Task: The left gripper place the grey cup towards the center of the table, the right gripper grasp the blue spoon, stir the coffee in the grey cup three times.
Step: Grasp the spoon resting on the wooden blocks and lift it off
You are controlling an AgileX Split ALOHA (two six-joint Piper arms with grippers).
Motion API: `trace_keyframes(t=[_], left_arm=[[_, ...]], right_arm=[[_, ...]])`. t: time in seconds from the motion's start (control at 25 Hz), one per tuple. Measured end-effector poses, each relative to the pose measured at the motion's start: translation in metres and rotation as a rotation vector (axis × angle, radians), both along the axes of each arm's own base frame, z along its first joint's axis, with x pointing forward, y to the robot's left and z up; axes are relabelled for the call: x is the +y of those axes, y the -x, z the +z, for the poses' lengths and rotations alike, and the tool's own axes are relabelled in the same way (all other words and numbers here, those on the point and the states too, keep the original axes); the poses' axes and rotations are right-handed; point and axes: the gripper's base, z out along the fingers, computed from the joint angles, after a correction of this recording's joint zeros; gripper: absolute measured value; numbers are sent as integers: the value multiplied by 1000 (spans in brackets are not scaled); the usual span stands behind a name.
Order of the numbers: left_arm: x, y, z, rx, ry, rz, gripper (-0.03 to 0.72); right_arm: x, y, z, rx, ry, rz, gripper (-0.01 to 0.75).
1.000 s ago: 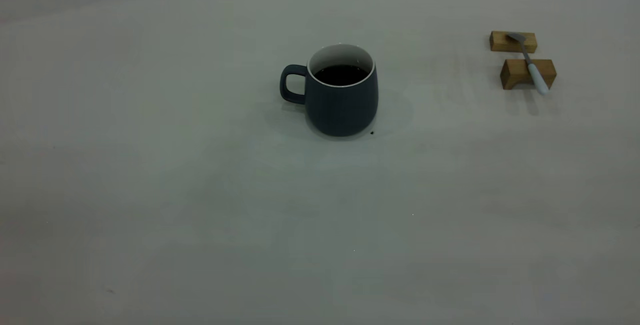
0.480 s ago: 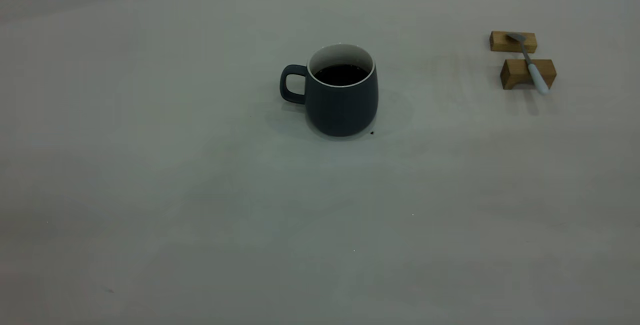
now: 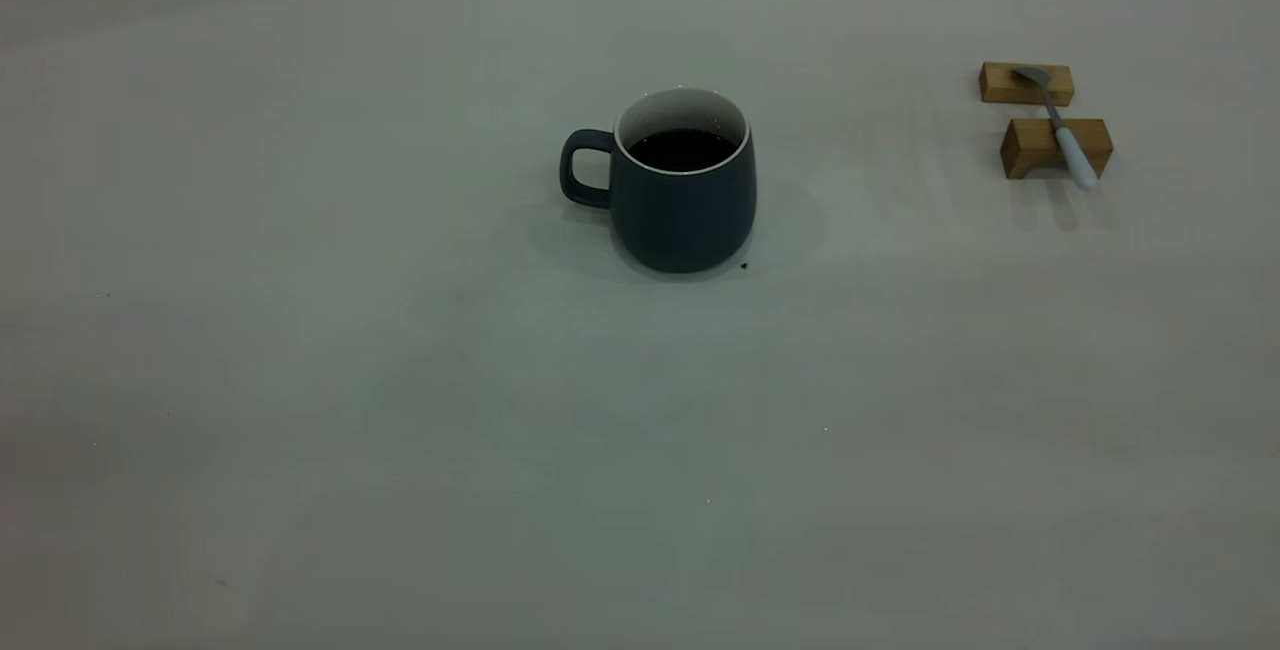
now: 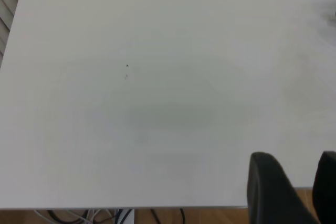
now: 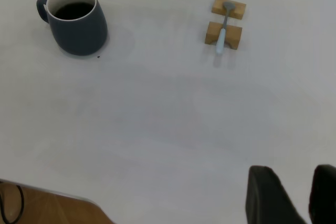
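The grey cup (image 3: 685,210) stands upright near the middle of the table (image 3: 400,380), its handle pointing left, with dark coffee (image 3: 684,148) inside. The blue spoon (image 3: 1062,130) lies across two wooden blocks at the far right, bowl on the farther block, pale handle overhanging the nearer one. Neither gripper shows in the exterior view. In the right wrist view the right gripper (image 5: 294,170) hangs open and empty over bare table, far from the cup (image 5: 79,30) and the spoon (image 5: 222,34). The left gripper (image 4: 296,157) is open and empty near the table's edge.
Two tan wooden blocks (image 3: 1002,83) (image 3: 1025,145) hold the spoon. A tiny dark speck (image 3: 744,266) lies by the cup's base. In the left wrist view, wooden floor and cables (image 4: 105,216) show beyond the table's edge.
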Motion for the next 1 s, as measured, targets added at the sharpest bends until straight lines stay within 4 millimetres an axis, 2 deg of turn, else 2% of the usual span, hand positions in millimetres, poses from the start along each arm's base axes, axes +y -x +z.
trace_keyframes(t=[0.4,0.52,0.64,0.72,0.92,1.0], left_arm=[[0,0,0,0,0,0,277],[0,0,0,0,0,0,277],[0,0,0,0,0,0,277],[0,0,0,0,0,0,277],[0,0,0,0,0,0,277],[0,0,0,0,0,0,277]], right_arm=[[-1,-1,3,7,-54,-49,242],[-1,-16,13,41,-58,-56,283],[-1,-51,27,85,-63,-72,368],[0,-85,27,142,-66,-86,432],[2,-171,4,307,-97,-120,576],[4,-208,-15,400,-98,-124,607]])
